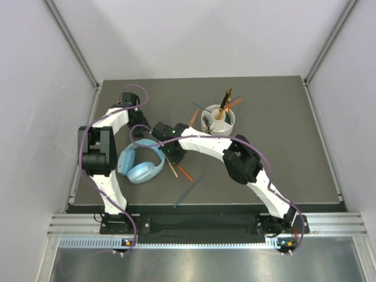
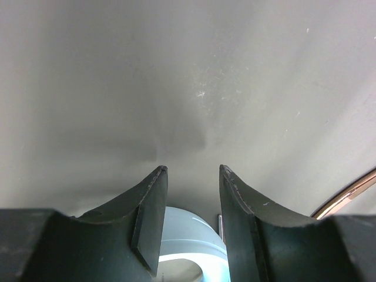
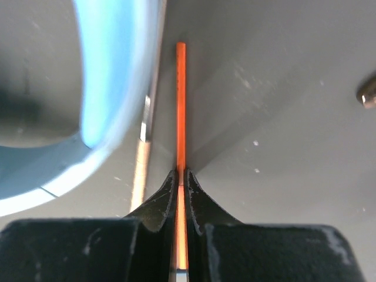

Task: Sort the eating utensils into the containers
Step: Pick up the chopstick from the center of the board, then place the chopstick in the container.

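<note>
My right gripper (image 1: 174, 155) is shut on a thin orange chopstick (image 3: 181, 100) low over the table, beside the headphones; the chopstick's free end (image 1: 185, 173) pokes out toward the near side. A bronze utensil (image 3: 140, 167) lies alongside it, partly under the headphones. A dark teal chopstick (image 1: 189, 191) lies loose on the table nearer the front. The round white container (image 1: 230, 125) at the back holds a gold utensil (image 1: 226, 98), an orange chopstick (image 1: 234, 104) and a dark spoon. My left gripper (image 2: 192, 170) hangs open and empty just behind the headphones.
Light blue headphones (image 1: 141, 164) lie left of centre, right next to both grippers (image 2: 188, 241). A curved bronze piece (image 2: 348, 197) shows at the right edge of the left wrist view. Another orange stick (image 1: 194, 116) rests left of the container.
</note>
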